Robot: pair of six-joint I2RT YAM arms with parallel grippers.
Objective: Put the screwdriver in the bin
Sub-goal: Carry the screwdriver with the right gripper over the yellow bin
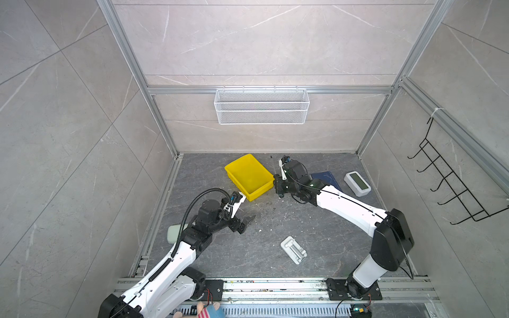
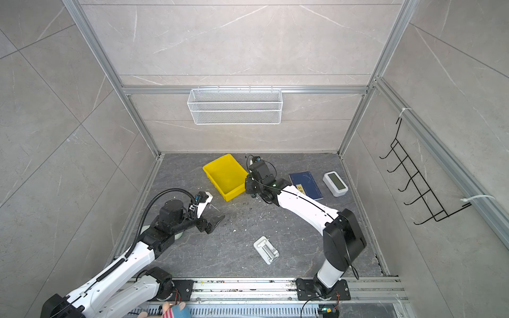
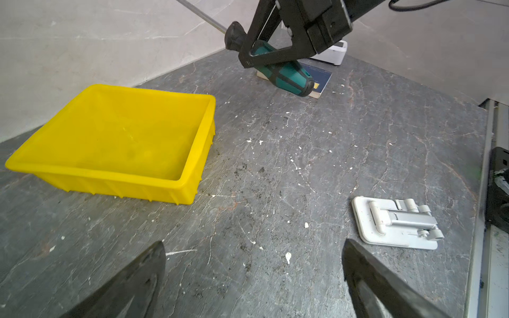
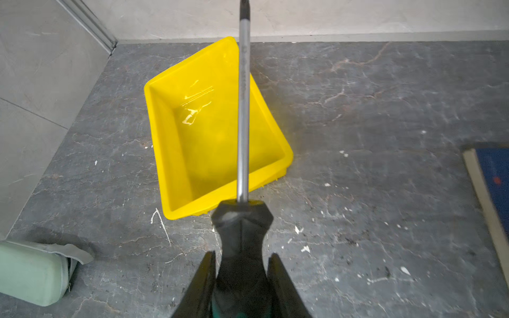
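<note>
Left gripper hovers, jaws wide apart, holding nothing. The yellow bin shows only its bare floor. Just beside it, the right gripper clamps the screwdriver by its handle above the surface. In both top views the arm hides most of the screwdriver.

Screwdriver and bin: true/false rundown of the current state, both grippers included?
1. The right gripper is shut on the screwdriver handle. True.
2. The screwdriver lies in the bin. False: it is held in the air, and the bin is empty.
3. The left gripper is open and empty. True.
4. The bin hangs on the back wall. False: it sits on the table; the white mesh basket hangs there.
</note>
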